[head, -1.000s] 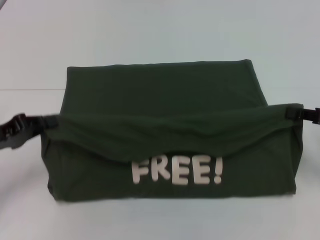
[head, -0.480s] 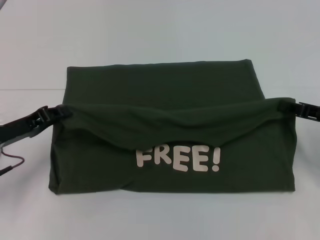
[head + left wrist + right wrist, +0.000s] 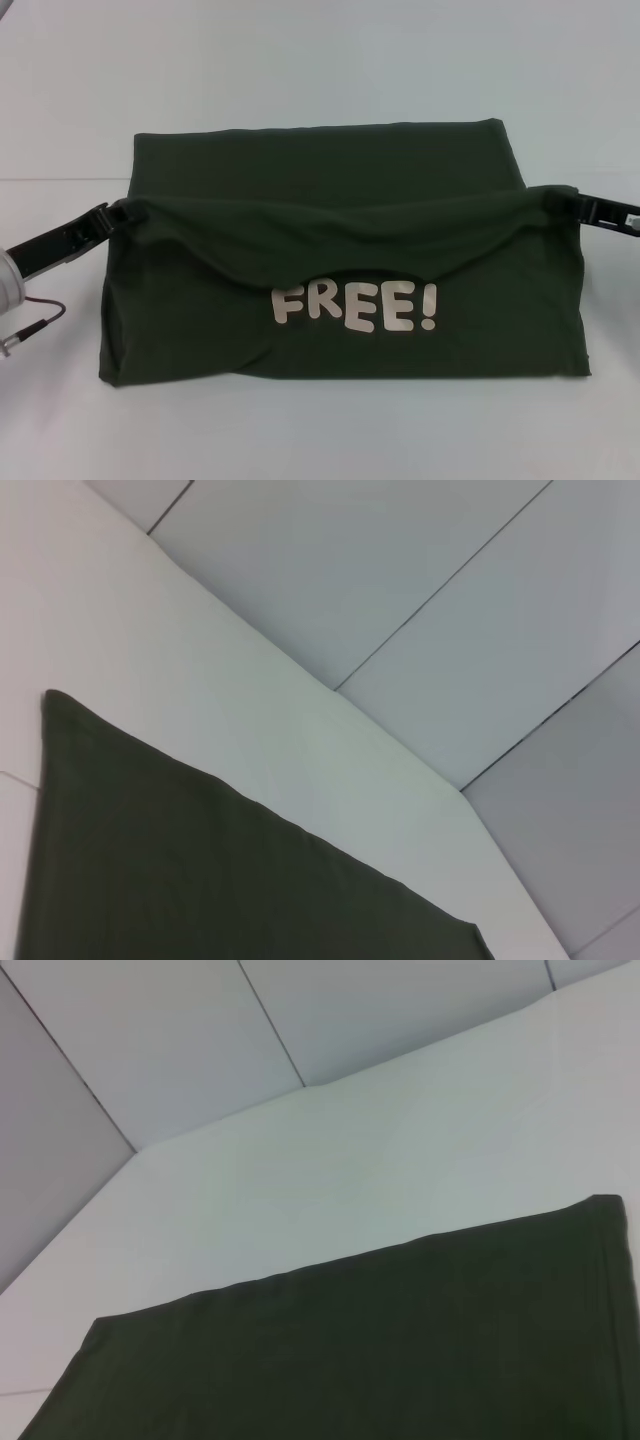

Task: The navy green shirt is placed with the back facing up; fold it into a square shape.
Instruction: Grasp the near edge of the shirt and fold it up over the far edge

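The navy green shirt lies as a wide dark olive rectangle on the white table. White letters "FREE!" show on its near part. A folded-over edge hangs lifted across the middle and sags at its centre. My left gripper is shut on the left end of that edge, and my right gripper is shut on the right end. The left wrist view shows the shirt's flat fabric, and so does the right wrist view, neither with any fingers.
A thin red and black cable hangs from my left arm's pale wrist at the left edge. Grey wall panels rise behind the table's far edge. Bare white tabletop surrounds the shirt.
Both grippers have moved away from me and slightly inward, carrying the lifted edge toward the shirt's far side. The "FREE!" print is still in view.
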`<act>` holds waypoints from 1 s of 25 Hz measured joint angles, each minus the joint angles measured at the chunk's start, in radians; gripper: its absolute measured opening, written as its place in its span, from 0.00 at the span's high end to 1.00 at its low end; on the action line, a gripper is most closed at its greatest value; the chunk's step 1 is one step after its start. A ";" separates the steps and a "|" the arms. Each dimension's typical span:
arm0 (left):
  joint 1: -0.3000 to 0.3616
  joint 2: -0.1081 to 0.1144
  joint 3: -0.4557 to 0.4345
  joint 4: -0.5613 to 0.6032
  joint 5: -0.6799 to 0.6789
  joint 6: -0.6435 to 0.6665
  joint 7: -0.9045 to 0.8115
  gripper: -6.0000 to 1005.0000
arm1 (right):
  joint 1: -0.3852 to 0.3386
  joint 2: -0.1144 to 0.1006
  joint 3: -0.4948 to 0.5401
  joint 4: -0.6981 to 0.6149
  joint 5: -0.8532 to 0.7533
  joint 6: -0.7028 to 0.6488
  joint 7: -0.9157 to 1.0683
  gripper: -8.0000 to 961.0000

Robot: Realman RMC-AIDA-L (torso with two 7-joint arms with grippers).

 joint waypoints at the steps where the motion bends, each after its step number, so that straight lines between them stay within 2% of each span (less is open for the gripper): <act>1: -0.002 -0.002 0.000 -0.003 -0.002 -0.009 0.010 0.97 | 0.004 0.003 -0.003 0.003 0.000 0.009 0.000 0.94; 8: -0.009 -0.024 0.000 -0.009 -0.037 -0.061 0.061 0.96 | 0.020 0.023 -0.029 0.016 0.000 0.071 -0.011 0.92; 14: -0.023 -0.027 0.010 -0.015 -0.063 -0.090 0.100 0.96 | 0.020 0.024 -0.042 0.027 0.028 0.099 -0.012 0.90; 17: -0.027 -0.028 0.047 -0.016 -0.071 -0.124 0.101 0.96 | 0.021 0.023 -0.043 0.029 0.034 0.103 -0.013 0.89; 25: -0.034 -0.045 0.081 -0.012 -0.076 -0.178 0.114 0.96 | 0.027 0.024 -0.044 0.034 0.037 0.107 -0.034 0.87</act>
